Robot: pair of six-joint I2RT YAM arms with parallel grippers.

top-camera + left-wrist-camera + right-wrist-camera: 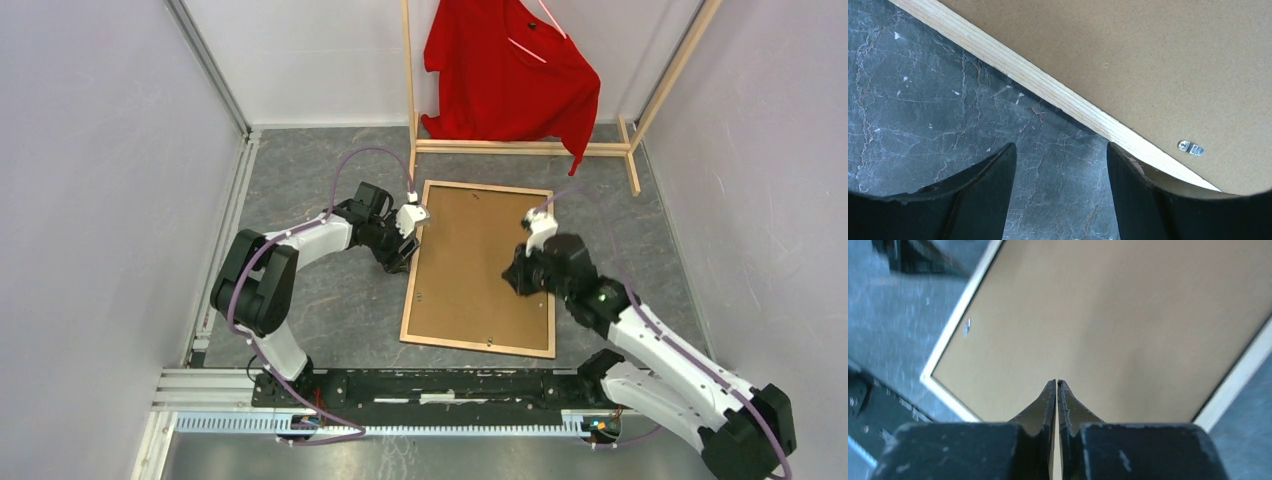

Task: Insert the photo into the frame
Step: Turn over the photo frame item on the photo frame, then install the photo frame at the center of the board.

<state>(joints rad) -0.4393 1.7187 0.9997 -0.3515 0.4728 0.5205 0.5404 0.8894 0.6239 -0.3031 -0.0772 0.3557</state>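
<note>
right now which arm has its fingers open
The left arm's fingers: spread apart at the frame rail. The right arm's fingers are pressed shut above the brown backing board.

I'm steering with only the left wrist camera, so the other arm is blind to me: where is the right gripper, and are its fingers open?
Observer: The right gripper hangs over the thin brown backing board, near its right side, fingers shut on nothing.
Operator: Does the photo show anywhere?
Observer: No. The top view shows only the rectangular light-wood frame lying back-up with the board in it.
Operator: What's beyond it?
Observer: A red shirt on a wooden clothes rack.
</note>
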